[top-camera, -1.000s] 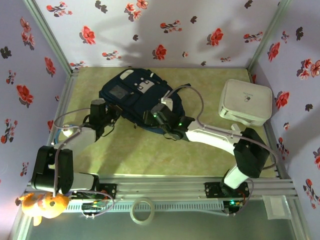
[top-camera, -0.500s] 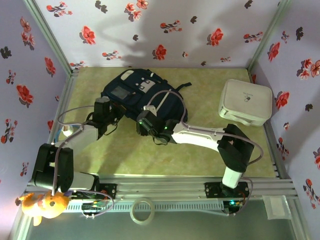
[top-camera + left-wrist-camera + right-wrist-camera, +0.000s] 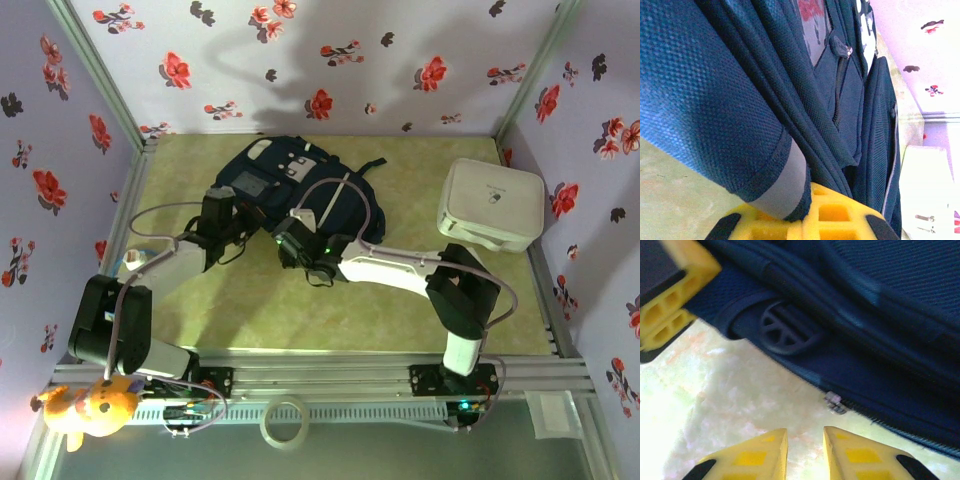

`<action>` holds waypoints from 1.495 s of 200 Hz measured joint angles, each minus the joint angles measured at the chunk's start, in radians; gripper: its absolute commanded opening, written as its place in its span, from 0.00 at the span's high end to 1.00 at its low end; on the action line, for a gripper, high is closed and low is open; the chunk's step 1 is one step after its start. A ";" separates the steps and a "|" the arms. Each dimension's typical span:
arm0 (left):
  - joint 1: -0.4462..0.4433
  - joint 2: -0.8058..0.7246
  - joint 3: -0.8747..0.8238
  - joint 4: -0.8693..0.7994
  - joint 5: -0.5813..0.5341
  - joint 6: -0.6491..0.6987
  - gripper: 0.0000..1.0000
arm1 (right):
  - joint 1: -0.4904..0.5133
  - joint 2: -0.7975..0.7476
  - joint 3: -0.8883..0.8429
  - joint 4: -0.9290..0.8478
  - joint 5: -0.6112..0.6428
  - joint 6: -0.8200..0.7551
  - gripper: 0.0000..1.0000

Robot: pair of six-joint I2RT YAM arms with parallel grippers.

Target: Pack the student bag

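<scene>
Both arms reach forward across the near half of the worktop (image 3: 300,310) to the bag (image 3: 268,200). The right hand (image 3: 805,442) is low over the worktop at the bag's near edge. Its fingers are almost together, with a thin gap and nothing between them. A zip pull (image 3: 834,402) lies just beyond the tips, and a round rubber badge (image 3: 785,332) sits farther up on the bag. The left hand (image 3: 222,213), to its left, is clamped on a grey-edged fold at the bag's side. The bag lies flat on the middle of the worktop, toward the back, pockets up. A white box (image 3: 492,203) stands well apart at the far right.
</scene>
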 measured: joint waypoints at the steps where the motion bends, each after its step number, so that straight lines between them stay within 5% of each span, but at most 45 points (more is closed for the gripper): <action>1: 0.000 0.000 0.001 -0.001 0.000 0.000 1.00 | -0.001 0.000 0.000 -0.001 0.002 0.002 0.74; 193: -0.032 0.017 0.047 -0.052 0.019 0.052 1.00 | -0.031 0.090 0.102 -0.143 0.147 -0.016 0.61; 299: -0.036 0.026 0.048 -0.052 0.026 0.052 1.00 | -0.031 0.111 0.126 -0.203 0.225 -0.022 0.85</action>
